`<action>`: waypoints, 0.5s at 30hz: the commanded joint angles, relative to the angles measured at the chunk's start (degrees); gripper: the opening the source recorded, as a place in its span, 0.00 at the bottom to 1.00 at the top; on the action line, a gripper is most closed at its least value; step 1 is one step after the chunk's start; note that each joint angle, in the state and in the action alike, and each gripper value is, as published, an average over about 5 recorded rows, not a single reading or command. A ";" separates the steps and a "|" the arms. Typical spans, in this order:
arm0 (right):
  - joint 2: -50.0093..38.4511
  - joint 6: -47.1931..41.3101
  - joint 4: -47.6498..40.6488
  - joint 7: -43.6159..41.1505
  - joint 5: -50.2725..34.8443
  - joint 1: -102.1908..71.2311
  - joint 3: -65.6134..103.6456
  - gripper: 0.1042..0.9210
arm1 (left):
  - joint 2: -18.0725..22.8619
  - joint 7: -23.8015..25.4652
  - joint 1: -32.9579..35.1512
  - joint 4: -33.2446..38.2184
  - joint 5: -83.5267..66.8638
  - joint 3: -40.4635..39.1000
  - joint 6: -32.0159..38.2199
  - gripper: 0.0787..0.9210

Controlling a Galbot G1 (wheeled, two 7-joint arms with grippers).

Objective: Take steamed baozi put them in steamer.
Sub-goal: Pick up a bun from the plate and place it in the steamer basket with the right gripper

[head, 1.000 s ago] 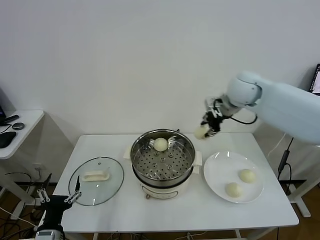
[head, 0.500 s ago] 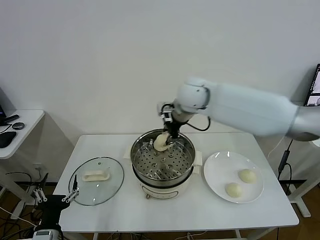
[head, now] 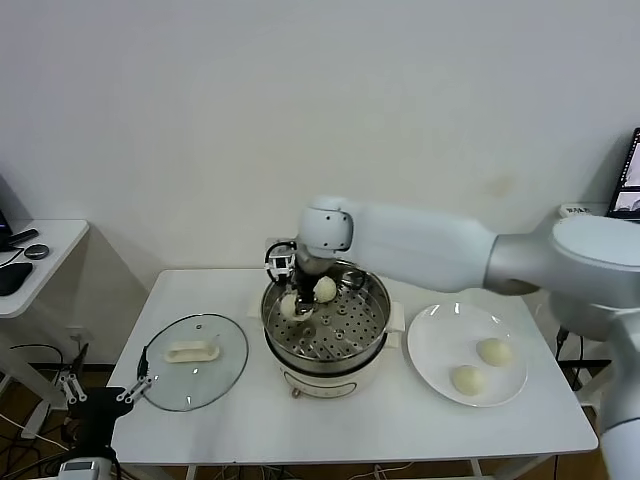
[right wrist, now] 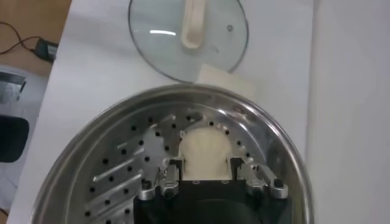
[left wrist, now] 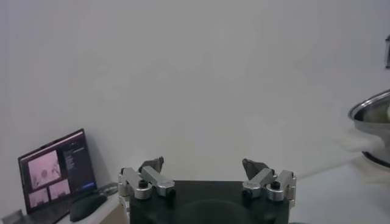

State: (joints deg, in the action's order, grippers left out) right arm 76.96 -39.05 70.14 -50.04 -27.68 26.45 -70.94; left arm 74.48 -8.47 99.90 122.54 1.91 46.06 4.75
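The right gripper (head: 291,303) is inside the steamer (head: 372,330), closed on a steamed baozi (right wrist: 205,154) that it holds low over the perforated tray (right wrist: 116,176), toward the side of the pot nearest the glass lid (head: 192,361). In the right wrist view the cream-white bun sits squarely between the two fingers (right wrist: 157,180), which press against its sides. A second baozi (head: 325,288) lies on the tray just beside the gripper, toward the back of the pot. The right arm (head: 420,245) reaches across from the robot's right, passing above the far rim of the steamer.

The steamer stands at the middle of the white tabletop (head: 400,420) on its cream base. To its right lies a flat white plate (head: 440,345) carrying two more baozi (head: 494,351), near each other but apart. To the steamer's left the glass lid rests flat on the tabletop with its white handle (head: 191,351) up.

The left gripper (head: 98,392) is held high off the tabletop's left front corner, its fingers spread wide and holding nothing.
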 commanded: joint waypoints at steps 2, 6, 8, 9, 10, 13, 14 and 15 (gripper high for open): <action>4.03 -0.71 -6.22 1.12 1.98 -4.86 0.59 0.45 | -0.06 -0.06 -0.07 -0.10 -0.18 0.39 0.14 0.88; 3.07 -0.51 -5.90 0.97 1.96 -4.16 1.61 0.50 | 0.06 -0.04 -0.09 -0.09 -0.10 0.27 0.12 0.88; 1.77 -0.54 -4.49 0.41 1.48 -2.85 1.88 0.58 | 0.04 -0.02 -0.12 -0.09 -0.07 0.22 0.09 0.88; 0.82 -0.56 -3.34 -0.13 1.18 -1.88 1.94 0.61 | 0.01 -0.01 -0.15 -0.10 -0.06 0.21 0.07 0.88; -0.42 -0.56 -2.00 -0.75 0.88 -0.66 1.92 0.64 | -0.05 0.01 -0.20 -0.11 -0.07 0.21 0.05 0.88; -4.69 -0.22 2.71 -3.00 0.07 3.61 1.52 0.75 | -0.31 0.05 -0.29 -0.14 -0.12 0.20 0.04 0.88; -6.51 0.11 4.39 -4.00 -0.05 5.22 1.23 0.78 | -0.44 0.06 -0.29 -0.16 -0.15 0.20 0.05 0.88; -8.45 0.57 6.13 -5.12 -0.07 6.73 0.92 0.81 | -0.56 0.07 -0.27 -0.16 -0.17 0.20 0.06 0.88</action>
State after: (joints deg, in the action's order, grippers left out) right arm 75.30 -39.00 69.84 -51.59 -27.28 27.11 -69.91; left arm 74.24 -8.46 99.63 122.47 1.77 46.26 4.80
